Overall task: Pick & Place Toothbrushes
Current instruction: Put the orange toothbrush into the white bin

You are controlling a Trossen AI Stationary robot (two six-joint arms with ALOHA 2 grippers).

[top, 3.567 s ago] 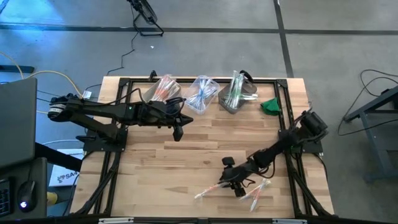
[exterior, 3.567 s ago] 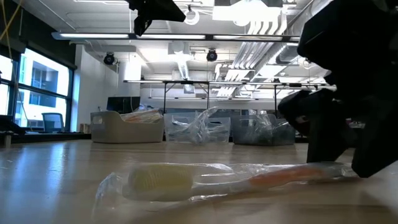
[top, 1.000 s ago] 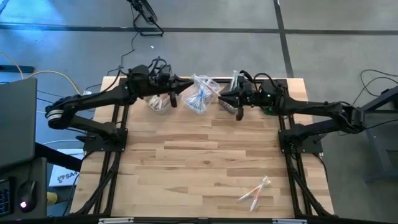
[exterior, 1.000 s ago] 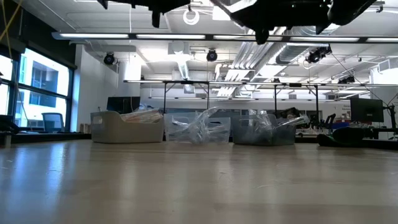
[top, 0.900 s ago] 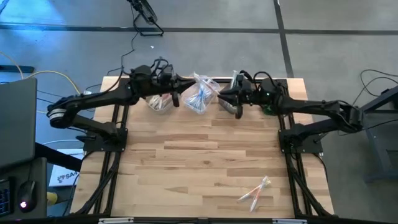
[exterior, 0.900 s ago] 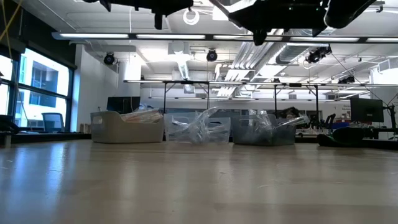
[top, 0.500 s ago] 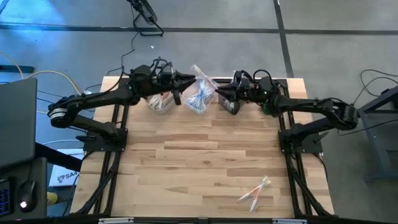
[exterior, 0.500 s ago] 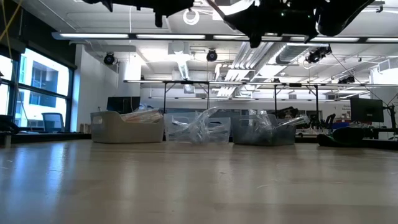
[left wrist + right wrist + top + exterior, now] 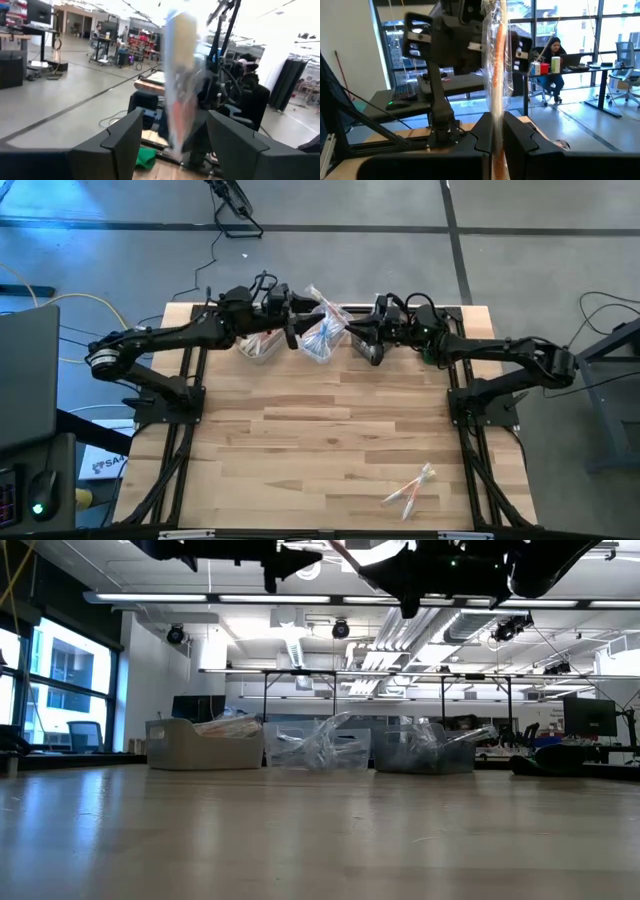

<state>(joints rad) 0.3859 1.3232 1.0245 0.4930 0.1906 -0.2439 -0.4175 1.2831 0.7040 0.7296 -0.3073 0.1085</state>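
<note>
From my remote station I see the wooden table fill the middle of the high view, with both arms stretched to its far edge at the upper centre of the frame. Three bins sit in a row there: the left bin, the middle bin stuffed with wrapped blue-handled toothbrushes, and the grey right bin at upper centre-right. The left gripper hangs between the left and middle bins with its fingers spread apart; in its wrist view a wrapped toothbrush shows blurred between them, and I cannot tell whether they touch it. The right gripper sits at the right bin's left edge, clenched on an orange-handled toothbrush that stands upright in its clear wrapper. A small green object lies just right of that bin. Two more wrapped toothbrushes lie crossed at the lower right of the table, well apart from both arms.
</note>
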